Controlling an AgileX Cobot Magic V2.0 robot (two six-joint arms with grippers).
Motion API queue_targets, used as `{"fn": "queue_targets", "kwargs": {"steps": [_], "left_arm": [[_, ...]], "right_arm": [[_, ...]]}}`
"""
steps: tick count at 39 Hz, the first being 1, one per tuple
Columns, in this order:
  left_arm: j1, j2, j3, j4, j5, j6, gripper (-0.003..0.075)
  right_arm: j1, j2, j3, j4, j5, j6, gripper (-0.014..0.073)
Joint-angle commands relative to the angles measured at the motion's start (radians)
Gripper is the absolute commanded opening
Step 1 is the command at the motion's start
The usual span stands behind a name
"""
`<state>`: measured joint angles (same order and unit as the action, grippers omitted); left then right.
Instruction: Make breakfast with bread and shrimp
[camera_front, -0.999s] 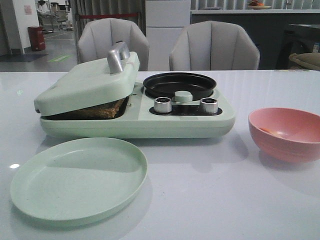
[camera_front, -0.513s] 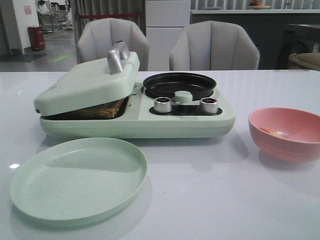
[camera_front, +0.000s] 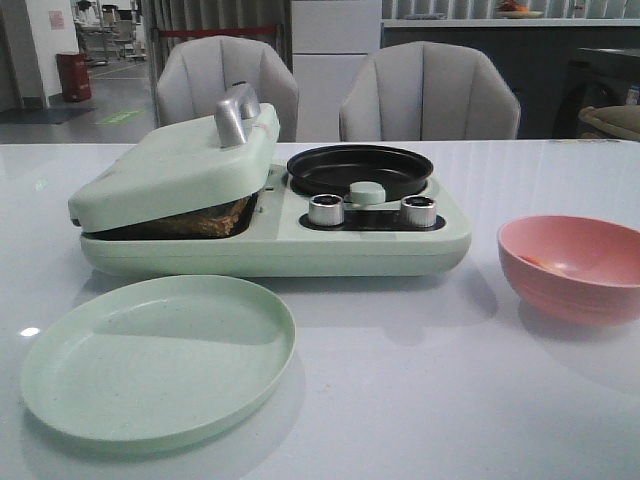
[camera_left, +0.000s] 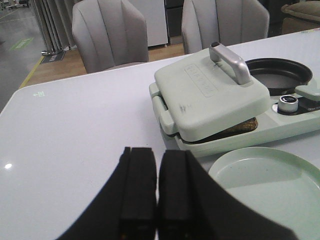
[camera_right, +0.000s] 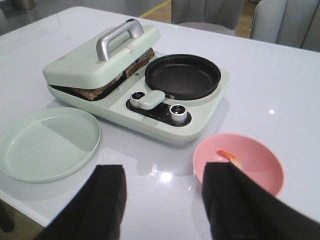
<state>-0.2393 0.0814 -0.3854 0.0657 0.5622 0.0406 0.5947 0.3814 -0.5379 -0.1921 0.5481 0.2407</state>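
Brown-crusted bread (camera_front: 205, 222) lies inside the pale green breakfast maker (camera_front: 300, 250), under its lowered lid (camera_front: 170, 170); only the edge shows (camera_left: 235, 127) (camera_right: 107, 86). One small orange-pink shrimp (camera_right: 227, 156) rests in the pink bowl (camera_right: 255, 160), seen as an orange speck (camera_front: 535, 262) from the front. My left gripper (camera_left: 156, 165) is shut with nothing in it, over bare table left of the maker. My right gripper (camera_right: 165, 172) is open and empty, hanging above the table in front of the maker, beside the bowl. Neither gripper shows in the front view.
An empty black round pan (camera_front: 360, 170) sits in the maker's right half, with two silver knobs (camera_front: 325, 210) in front. A pale green plate (camera_front: 150, 360) lies in front of the maker. Two grey chairs (camera_front: 430, 95) stand behind the table.
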Motion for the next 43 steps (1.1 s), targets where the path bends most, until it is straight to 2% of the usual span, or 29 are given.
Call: {"fn": "queue_targets", "kwargs": {"steps": [1, 7, 13, 21, 27, 33, 43], "left_arm": [[-0.005, 0.012, -0.025, -0.01, -0.083, -0.013, 0.0113], [-0.005, 0.012, -0.025, -0.01, -0.081, -0.013, 0.0114], [-0.005, 0.012, -0.025, -0.01, -0.079, -0.013, 0.0113], [-0.016, 0.012, -0.025, -0.01, -0.079, -0.013, 0.0113], [-0.016, 0.012, -0.025, -0.01, -0.079, -0.013, 0.0113], [-0.016, 0.012, -0.025, -0.01, -0.077, -0.013, 0.0113], [-0.016, 0.012, -0.025, -0.01, -0.077, -0.013, 0.0114]], "right_arm": [[-0.002, 0.1, -0.081, -0.007, -0.033, 0.034, 0.0456], [-0.006, 0.254, -0.14, -0.012, 0.064, 0.086, 0.0456], [-0.073, 0.368, -0.196, -0.012, 0.074, 0.118, 0.0456], [-0.253, 0.494, -0.289, -0.012, 0.152, 0.107, 0.0456], [-0.417, 0.586, -0.342, 0.01, 0.131, 0.06, 0.0456], [-0.569, 0.708, -0.386, 0.171, 0.106, -0.049, 0.0456], [-0.682, 0.925, -0.435, 0.495, 0.079, -0.375, 0.0456]]}}
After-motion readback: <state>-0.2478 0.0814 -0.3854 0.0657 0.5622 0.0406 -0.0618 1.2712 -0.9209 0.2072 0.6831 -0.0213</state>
